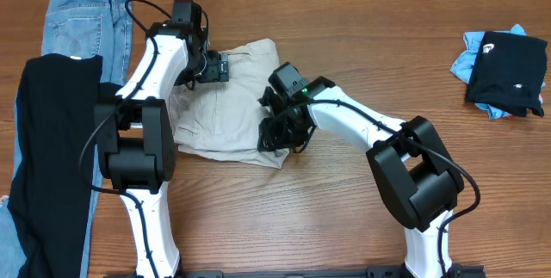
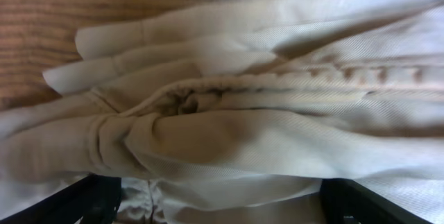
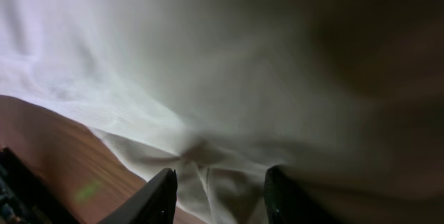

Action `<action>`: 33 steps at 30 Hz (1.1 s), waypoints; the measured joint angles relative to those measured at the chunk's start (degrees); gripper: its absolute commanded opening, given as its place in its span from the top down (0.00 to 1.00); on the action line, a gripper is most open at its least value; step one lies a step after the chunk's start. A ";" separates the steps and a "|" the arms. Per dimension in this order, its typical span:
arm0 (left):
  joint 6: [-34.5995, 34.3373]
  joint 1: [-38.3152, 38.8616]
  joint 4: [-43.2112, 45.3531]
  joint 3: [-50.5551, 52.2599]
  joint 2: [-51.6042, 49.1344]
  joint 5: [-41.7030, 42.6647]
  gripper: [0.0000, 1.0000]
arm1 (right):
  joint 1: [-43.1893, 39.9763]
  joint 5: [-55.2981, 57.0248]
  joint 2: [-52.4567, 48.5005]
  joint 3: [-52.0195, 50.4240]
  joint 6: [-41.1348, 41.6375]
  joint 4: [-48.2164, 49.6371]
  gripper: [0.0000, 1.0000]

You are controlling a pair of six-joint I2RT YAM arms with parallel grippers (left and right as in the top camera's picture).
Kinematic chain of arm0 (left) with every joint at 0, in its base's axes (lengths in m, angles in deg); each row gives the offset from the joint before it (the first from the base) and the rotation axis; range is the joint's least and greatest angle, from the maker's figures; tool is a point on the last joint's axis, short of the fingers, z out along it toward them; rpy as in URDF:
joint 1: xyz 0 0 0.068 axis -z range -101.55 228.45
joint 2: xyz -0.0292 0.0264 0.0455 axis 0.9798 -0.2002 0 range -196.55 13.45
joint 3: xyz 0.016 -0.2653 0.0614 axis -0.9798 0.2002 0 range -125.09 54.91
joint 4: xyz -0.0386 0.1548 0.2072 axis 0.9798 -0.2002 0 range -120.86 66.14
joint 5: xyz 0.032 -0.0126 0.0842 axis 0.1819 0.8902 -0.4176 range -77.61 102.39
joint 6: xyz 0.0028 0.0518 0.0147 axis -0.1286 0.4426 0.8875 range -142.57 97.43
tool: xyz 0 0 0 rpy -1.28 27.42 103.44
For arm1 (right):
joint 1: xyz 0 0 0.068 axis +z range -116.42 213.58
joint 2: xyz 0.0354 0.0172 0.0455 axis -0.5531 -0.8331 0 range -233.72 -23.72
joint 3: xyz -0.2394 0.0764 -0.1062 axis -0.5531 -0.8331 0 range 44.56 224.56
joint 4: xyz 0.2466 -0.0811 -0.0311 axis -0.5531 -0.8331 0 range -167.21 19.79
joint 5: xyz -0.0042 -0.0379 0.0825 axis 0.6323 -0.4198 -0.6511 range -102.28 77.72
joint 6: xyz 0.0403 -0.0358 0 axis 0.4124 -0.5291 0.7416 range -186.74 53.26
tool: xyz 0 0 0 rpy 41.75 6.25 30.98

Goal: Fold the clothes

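The light beige trousers (image 1: 228,110) lie crumpled in the middle of the table. My left gripper (image 1: 217,66) is at their far left edge. In the left wrist view its fingers (image 2: 222,207) are spread wide, open, over bunched folds and a stitched seam (image 2: 277,78). My right gripper (image 1: 280,132) is at the trousers' right edge. In the right wrist view its fingers (image 3: 218,196) are partly open around a loose fold of beige cloth (image 3: 229,78), which fills most of that view.
Blue jeans (image 1: 82,20) and a black garment (image 1: 52,157) lie at the left edge. A pile of black and blue clothes (image 1: 506,73) sits at the far right. Bare wood table (image 1: 344,218) lies in front.
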 measured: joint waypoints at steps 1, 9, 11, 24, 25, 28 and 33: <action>0.02 -0.02 -0.96 -0.09 -0.02 0.00 0.07 | -0.11 -0.35 0.00 -0.61 0.57 0.35 0.55; -0.35 -1.25 -17.38 -0.87 -0.76 0.33 0.35 | -2.29 1.44 0.00 -0.98 2.73 0.70 0.56; -0.85 -1.81 -22.64 -0.81 -1.03 1.25 0.42 | -4.22 2.36 0.02 -0.96 2.82 1.99 0.56; -2.80 -1.79 -27.71 0.79 0.42 7.13 0.28 | -18.71 13.79 -0.72 14.45 -0.59 -6.01 0.54; -2.67 -1.79 -26.51 1.07 1.70 7.30 0.19 | -18.49 14.23 -0.72 16.22 -0.81 -7.43 0.54; -2.67 -1.79 -22.43 1.14 7.06 7.72 0.00 | -17.53 14.95 -0.61 20.52 -1.29 -10.93 0.54; -2.05 -1.79 -14.16 1.03 17.55 6.16 0.00 | -15.50 15.52 1.03 22.73 -1.86 -12.66 0.51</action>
